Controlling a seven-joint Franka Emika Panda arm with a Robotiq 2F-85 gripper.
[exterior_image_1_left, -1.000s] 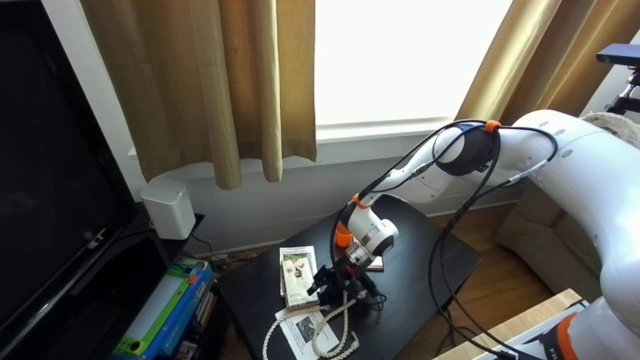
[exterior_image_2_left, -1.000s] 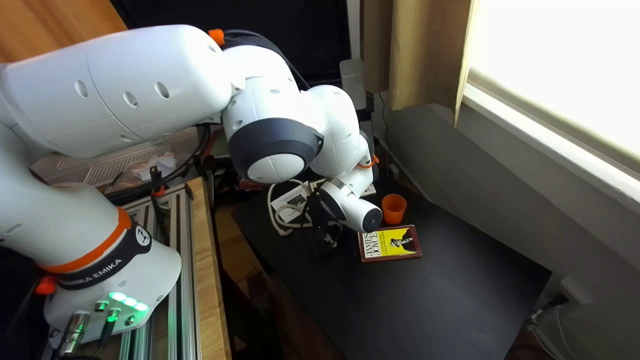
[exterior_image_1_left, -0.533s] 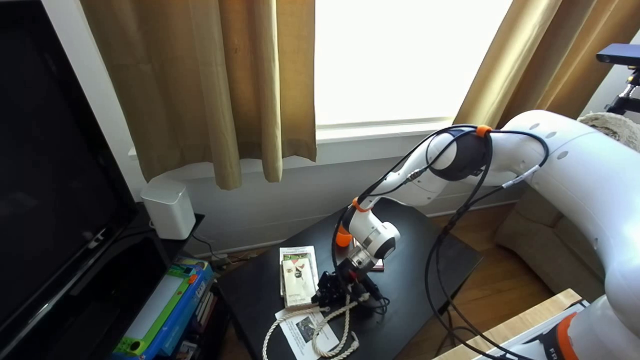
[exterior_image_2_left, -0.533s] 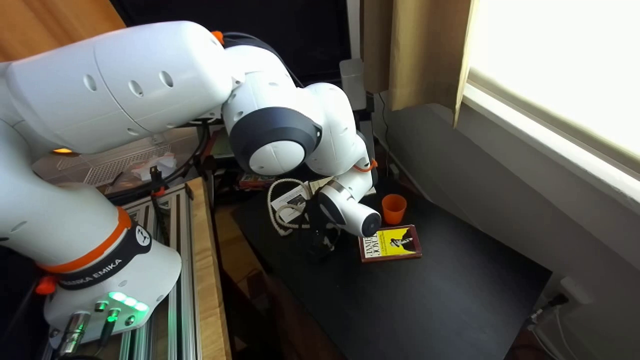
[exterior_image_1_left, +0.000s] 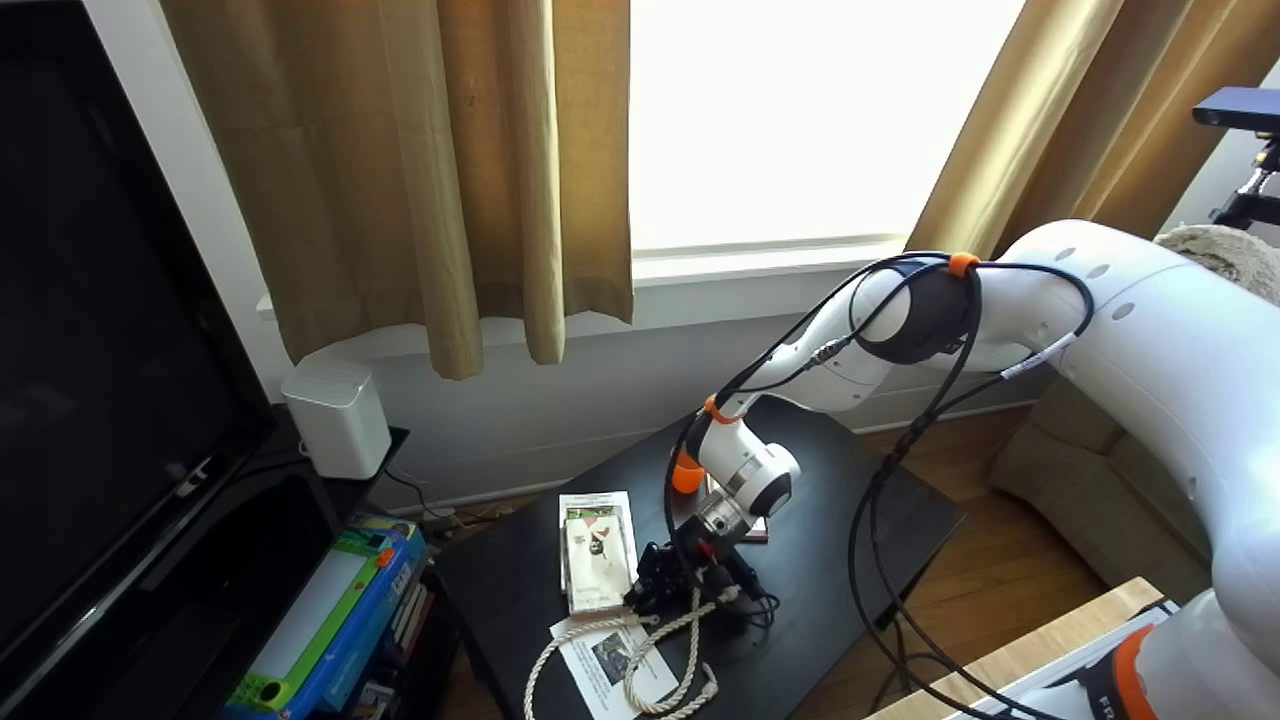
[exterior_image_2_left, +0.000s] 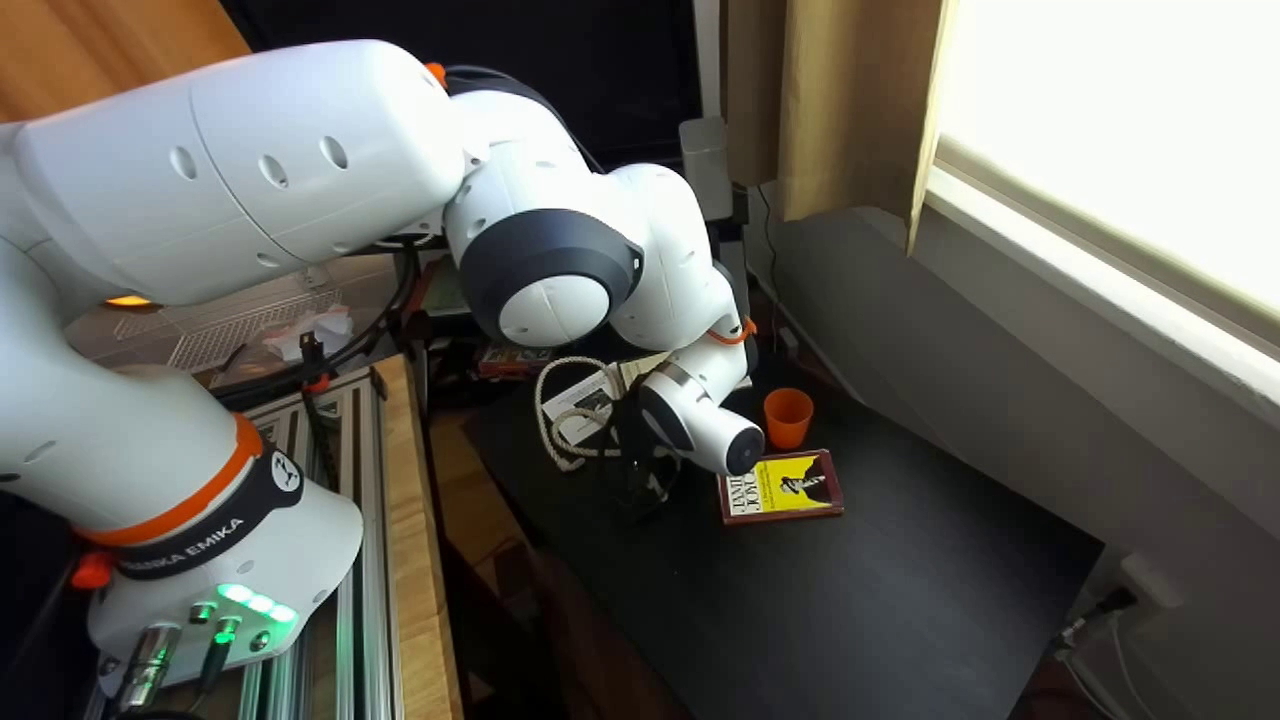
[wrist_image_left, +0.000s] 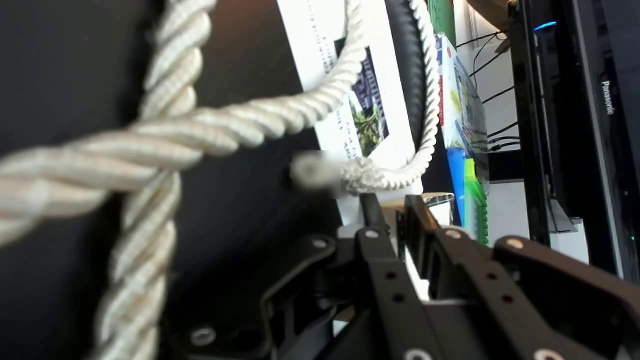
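Note:
In the wrist view my gripper (wrist_image_left: 392, 202) comes in from below, its black fingers (wrist_image_left: 372, 215) standing a narrow gap apart. A tan and pale edge, apparently of the cream book, shows between and behind the tips; whether it is pinched I cannot tell. In an exterior view the gripper is low over the black table, by the lower right corner of the cream book (exterior_image_1_left: 597, 565), which lies on a magazine. White twisted rope (wrist_image_left: 270, 117) loops close to the gripper and crosses a printed sheet (wrist_image_left: 305, 40) beside the books.
An orange cup (exterior_image_2_left: 788, 418) stands on the black table (exterior_image_2_left: 900, 590) behind a yellow-covered book (exterior_image_2_left: 795, 485), near the wrist. A television (exterior_image_1_left: 120, 330), a white box-shaped device (exterior_image_1_left: 335, 420) and a blue-green toy board (exterior_image_1_left: 330, 610) are at the side. Cables hang along the arm.
The arm has shifted slightly downward in an exterior view, then nearly stopped. The gripper's fingers have drawn closer together. Books, rope and cup look unmoved.

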